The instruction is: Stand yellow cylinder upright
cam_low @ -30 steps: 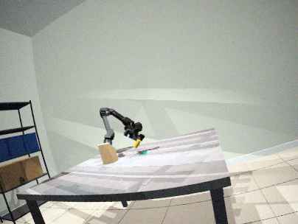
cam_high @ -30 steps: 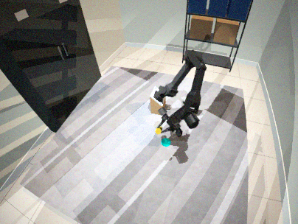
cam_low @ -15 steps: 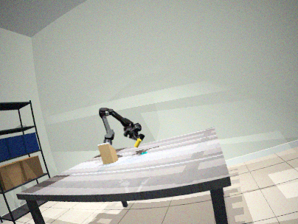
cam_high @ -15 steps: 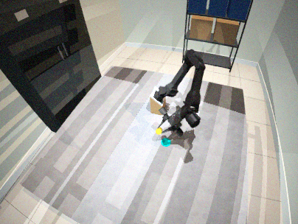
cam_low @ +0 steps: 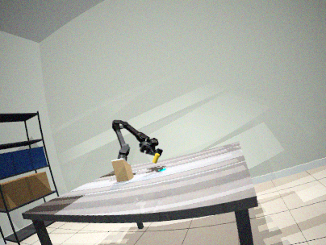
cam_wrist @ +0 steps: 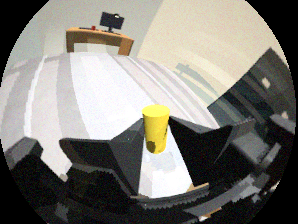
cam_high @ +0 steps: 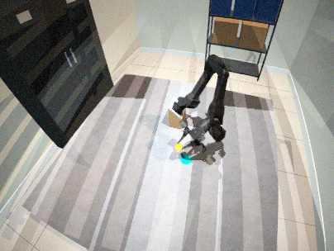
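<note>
The yellow tall cylinder (cam_high: 178, 147) (cam_low: 156, 158) (cam_wrist: 156, 127) is held off the table, nearly upright but a little tilted in the exterior view. My gripper (cam_high: 180, 145) (cam_low: 157, 154) (cam_wrist: 156, 120) is shut on it, with one finger on each side in the wrist view. The cyan circle (cam_high: 186, 160) (cam_low: 162, 170) lies on the table, lower and a little to the right of the cylinder in the top and exterior views. Part of its edge is darkened by a shadow in the top view. The circle does not show in the wrist view.
A tan block (cam_high: 175, 120) (cam_low: 122, 171) stands on the striped table (cam_high: 136, 198) (cam_low: 194, 189) near the arm, left of the gripper in the exterior view. A dark cabinet (cam_high: 54, 78) and a shelf rack (cam_high: 237, 44) stand beyond the table.
</note>
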Motion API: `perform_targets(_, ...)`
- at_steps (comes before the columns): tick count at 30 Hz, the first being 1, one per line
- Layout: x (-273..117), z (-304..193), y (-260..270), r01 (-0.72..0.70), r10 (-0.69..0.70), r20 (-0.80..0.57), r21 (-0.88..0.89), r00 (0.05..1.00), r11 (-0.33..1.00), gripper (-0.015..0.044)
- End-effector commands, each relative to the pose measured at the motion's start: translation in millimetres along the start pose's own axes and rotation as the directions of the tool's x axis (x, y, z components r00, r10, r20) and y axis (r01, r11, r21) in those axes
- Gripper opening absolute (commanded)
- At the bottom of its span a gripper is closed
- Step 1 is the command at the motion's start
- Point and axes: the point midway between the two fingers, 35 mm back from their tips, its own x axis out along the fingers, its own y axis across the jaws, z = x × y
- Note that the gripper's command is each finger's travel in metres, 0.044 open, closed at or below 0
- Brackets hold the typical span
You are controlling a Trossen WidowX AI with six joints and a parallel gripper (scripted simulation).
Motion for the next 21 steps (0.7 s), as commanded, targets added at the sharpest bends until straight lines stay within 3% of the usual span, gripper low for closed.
perform_targets(1, -2.1, 2.2, -0.2, -0.009, 0.008, 0.036, 0.025, 0.999, 1.0, 0.0105)
perform_targets(21, -8.8, 5.7, 2.1, -0.05, 0.036, 0.15, 0.09, 0.988, 0.995, 0.0105)
